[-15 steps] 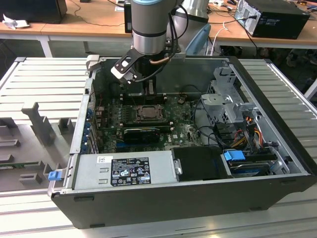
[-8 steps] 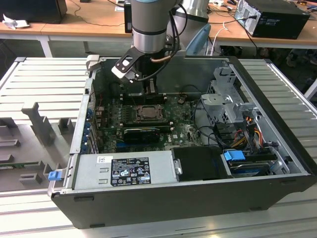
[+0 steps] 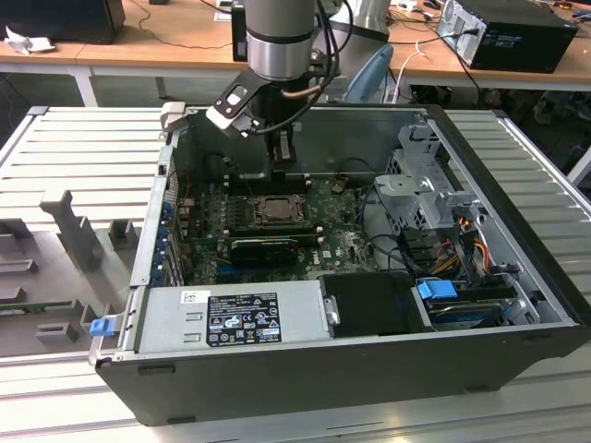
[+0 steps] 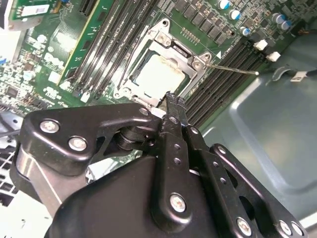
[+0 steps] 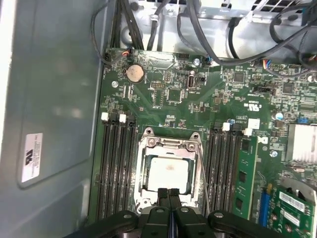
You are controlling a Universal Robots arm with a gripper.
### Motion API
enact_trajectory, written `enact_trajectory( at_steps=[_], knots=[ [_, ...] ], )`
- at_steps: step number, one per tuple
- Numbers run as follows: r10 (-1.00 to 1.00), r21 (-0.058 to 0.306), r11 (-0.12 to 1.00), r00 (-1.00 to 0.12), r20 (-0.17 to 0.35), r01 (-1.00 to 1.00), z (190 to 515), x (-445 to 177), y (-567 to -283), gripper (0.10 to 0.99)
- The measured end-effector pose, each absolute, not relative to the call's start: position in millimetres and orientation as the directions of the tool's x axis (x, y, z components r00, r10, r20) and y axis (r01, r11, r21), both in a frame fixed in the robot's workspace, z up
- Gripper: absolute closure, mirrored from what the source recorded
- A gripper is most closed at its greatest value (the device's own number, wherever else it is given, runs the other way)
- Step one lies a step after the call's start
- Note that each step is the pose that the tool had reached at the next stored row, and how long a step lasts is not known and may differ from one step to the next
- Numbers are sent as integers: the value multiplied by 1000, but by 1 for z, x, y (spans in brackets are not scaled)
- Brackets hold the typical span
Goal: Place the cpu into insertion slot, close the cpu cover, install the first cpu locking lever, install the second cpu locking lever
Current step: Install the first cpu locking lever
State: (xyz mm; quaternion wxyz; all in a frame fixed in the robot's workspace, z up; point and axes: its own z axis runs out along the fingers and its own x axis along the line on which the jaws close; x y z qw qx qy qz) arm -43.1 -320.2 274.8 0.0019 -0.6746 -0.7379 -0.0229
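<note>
Inside the case (image 3: pixel 369 374), cpu (image 5: pixel 168 174) seated under lowered cpu cover (image 5: pixel 168 144), pincer (image 5: pixel 169 192) pressed together

From above, the way down to the cover (image 5: pixel 170 145) is open; it lies flat round the cpu (image 5: pixel 168 174), with the gripper (image 5: pixel 169 194) hanging at its edge. Low memory slots (image 5: pixel 117 163) flank it, a green stick (image 5: pixel 246 178) standing beyond. A thin lever (image 4: pixel 233 68) juts over the slots. The case wall (image 5: pixel 49 124) shuts one side, cables (image 5: pixel 132 25) crowd another.
</note>
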Motion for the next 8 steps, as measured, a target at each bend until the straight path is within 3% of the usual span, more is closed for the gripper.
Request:
enact_trajectory(
  at_steps=[8],
  knots=[
    [996, 31, 89, -90, 28, 996, 303, -43, -320, 980]
  ],
)
